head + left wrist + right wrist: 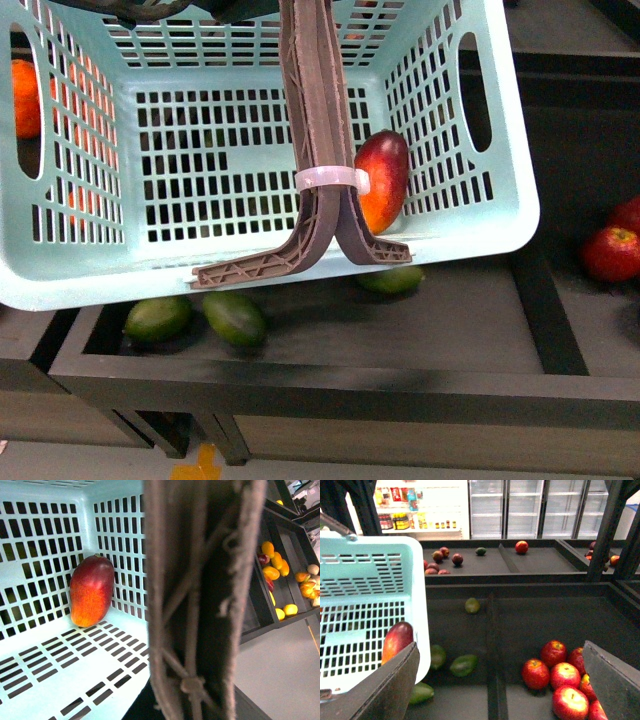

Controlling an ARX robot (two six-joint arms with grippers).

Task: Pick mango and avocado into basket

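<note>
The mint-teal basket [80, 270] hangs above the dark shelf by its brown handles [325, 110], which are bound with a white zip tie [330, 180]. My left gripper is shut on the handles [200, 600]; they hide its fingers. The red-orange mango [383, 180] leans upright in a corner inside the basket [75, 665], as the left wrist view also shows the mango [91, 590]. Green avocados [235, 318] lie on the shelf under the basket. My right gripper [500, 650] is open and empty, held back in front of the shelf.
Red apples [565, 675] are piled in the compartment right of a divider [492, 655]; more apples [612, 250] show at far right. An orange [25, 95] sits behind the basket's left wall. The shelf's front rim [330, 385] runs below. Mixed fruit [275, 565] fills farther bins.
</note>
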